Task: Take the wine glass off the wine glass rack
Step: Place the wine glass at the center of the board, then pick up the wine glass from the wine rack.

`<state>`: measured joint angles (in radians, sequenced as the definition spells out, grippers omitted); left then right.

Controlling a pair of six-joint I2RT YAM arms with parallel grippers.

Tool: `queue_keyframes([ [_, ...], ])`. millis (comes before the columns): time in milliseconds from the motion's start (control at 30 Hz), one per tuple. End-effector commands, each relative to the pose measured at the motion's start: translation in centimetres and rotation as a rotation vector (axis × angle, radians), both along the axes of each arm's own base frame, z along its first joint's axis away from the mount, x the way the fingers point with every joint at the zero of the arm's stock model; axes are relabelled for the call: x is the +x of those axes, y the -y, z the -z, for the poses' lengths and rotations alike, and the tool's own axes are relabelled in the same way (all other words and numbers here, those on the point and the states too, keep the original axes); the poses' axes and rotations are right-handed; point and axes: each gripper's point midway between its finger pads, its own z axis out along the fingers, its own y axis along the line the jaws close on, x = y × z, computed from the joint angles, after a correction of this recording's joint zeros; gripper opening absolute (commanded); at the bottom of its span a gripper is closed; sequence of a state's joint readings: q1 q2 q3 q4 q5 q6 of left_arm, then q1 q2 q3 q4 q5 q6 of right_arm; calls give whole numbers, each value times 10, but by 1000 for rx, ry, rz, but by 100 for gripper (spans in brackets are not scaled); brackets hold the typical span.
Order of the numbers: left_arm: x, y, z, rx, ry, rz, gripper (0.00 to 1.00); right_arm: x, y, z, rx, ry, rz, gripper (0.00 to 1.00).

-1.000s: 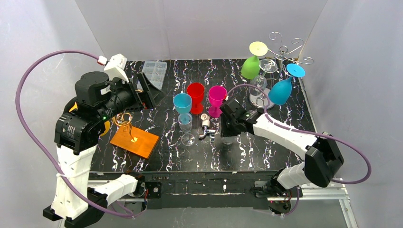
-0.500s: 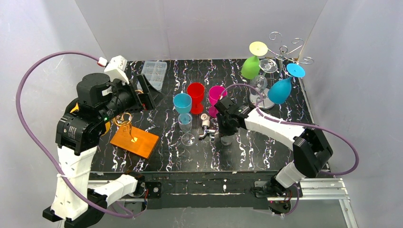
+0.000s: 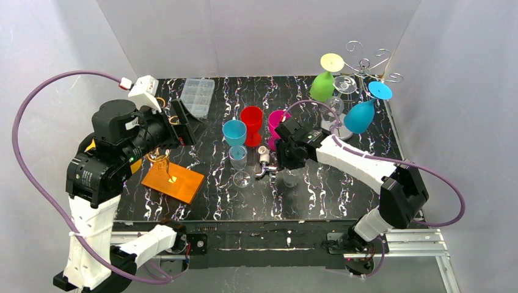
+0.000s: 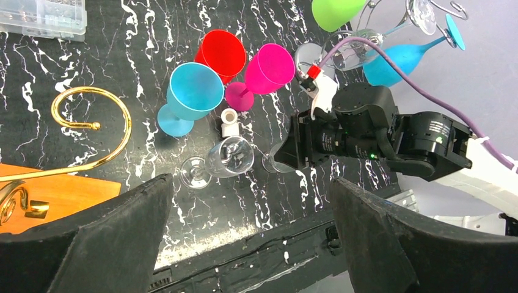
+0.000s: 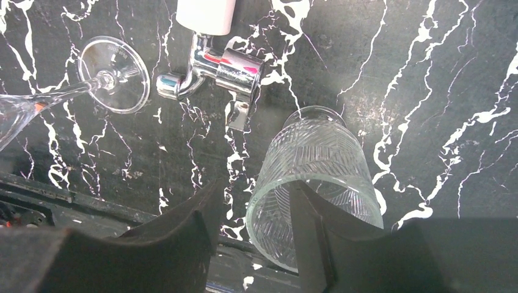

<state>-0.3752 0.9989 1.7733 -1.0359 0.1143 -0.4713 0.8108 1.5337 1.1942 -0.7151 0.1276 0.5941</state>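
Right gripper [image 5: 256, 195] has just spread its jaws, letting go of the clear glass [image 5: 314, 165]. The glass now stands on the table [image 3: 201, 201], well apart from the rack [image 3: 365, 63]. Left gripper [image 4: 250, 183] hangs wide open and empty. Set-down looks finished.

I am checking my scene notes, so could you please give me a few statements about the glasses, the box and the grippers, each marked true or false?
1. The green wine glass hangs on the wine glass rack. True.
2. The red glass lies on its side. False: it stands upright beside the magenta glass.
3. The left gripper is open and holds nothing. True.
4. The right gripper is up at the rack. False: it is down at the clear tumbler, beside the chrome tap.
5. The clear plastic box lies at the near edge. False: it lies far back on the left.
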Motion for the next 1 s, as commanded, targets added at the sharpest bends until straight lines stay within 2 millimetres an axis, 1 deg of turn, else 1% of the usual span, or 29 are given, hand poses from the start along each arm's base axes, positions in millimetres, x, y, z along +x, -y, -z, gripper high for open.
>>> queue_keyframes([
  [0,-5,-7,2,26,3,-15,98,6,2,-39,41,71,6,55],
  [167,-7,-18,0,55,11,-61,98,3,7,-59,62,104,8,61],
  [233,-9,-23,-2,68,15,-75,98,2,8,-69,77,116,5,62],
  [267,-7,-29,-3,87,23,-108,98,1,7,-74,87,121,2,62],
  [400,-8,-46,-11,125,59,-177,98,0,7,-97,127,155,-6,64],
  [567,-5,-73,-20,196,92,-301,98,4,6,-128,184,232,-14,72],
  [700,-4,-106,-21,316,76,-441,98,12,0,-152,221,297,-33,84],
  [800,-9,-137,-25,426,62,-574,98,17,-8,-166,247,327,-62,94],
  [833,-12,-147,-29,455,64,-620,98,18,-11,-169,253,332,-73,96],
  [867,-14,-156,-31,488,58,-661,98,19,-14,-171,260,335,-84,98],
  [967,-18,-179,-35,590,44,-776,98,22,-24,-173,276,337,-124,98],
])
